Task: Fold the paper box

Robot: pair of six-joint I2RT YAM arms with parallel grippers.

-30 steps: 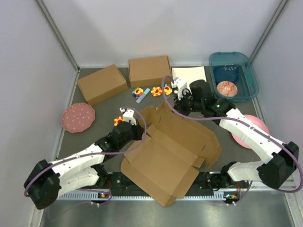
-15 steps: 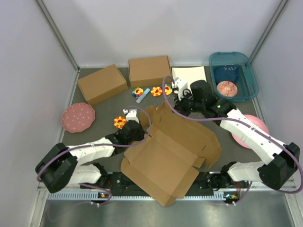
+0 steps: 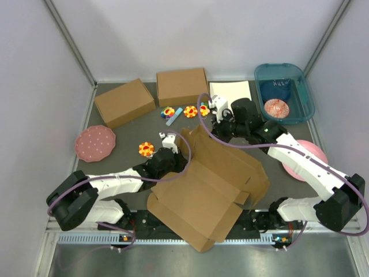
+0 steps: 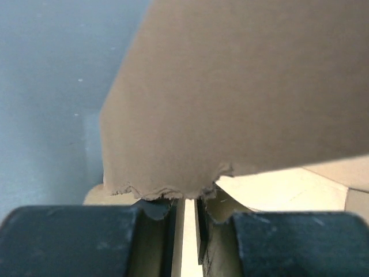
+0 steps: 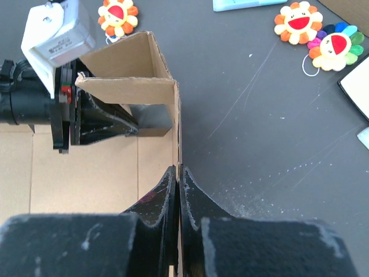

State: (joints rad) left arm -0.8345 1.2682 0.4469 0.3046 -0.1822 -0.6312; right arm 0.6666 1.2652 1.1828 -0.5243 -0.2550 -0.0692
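Observation:
The paper box (image 3: pixel 196 196) is a large brown die-cut cardboard sheet lying mid-table, its far right wall and a short end flap (image 5: pixel 124 89) standing up. My right gripper (image 3: pixel 203 128) (image 5: pixel 179 170) is shut, pinching the top edge of that raised wall. My left gripper (image 3: pixel 174 151) (image 4: pixel 185 202) sits just inside the corner, under the end flap (image 4: pixel 230 86). Its jaws stand a narrow gap apart with cardboard seen between them. The flap's ragged edge hides the fingertips.
Two smaller brown boxes (image 3: pixel 124 102) (image 3: pixel 181 86) stand at the back, a white sheet (image 3: pixel 230 91) and a teal bin (image 3: pixel 283 92) to their right. Pink plates (image 3: pixel 95 143) (image 3: pixel 305 158) lie at both sides. Flower toys (image 3: pixel 146 149) (image 3: pixel 168 112) and a blue strip (image 3: pixel 174 116) lie near the box.
My left arm has reached right, bringing its gripper from beside the flower toy in under the box's end flap, with its jaws parting slightly. The right gripper has kept its hold.

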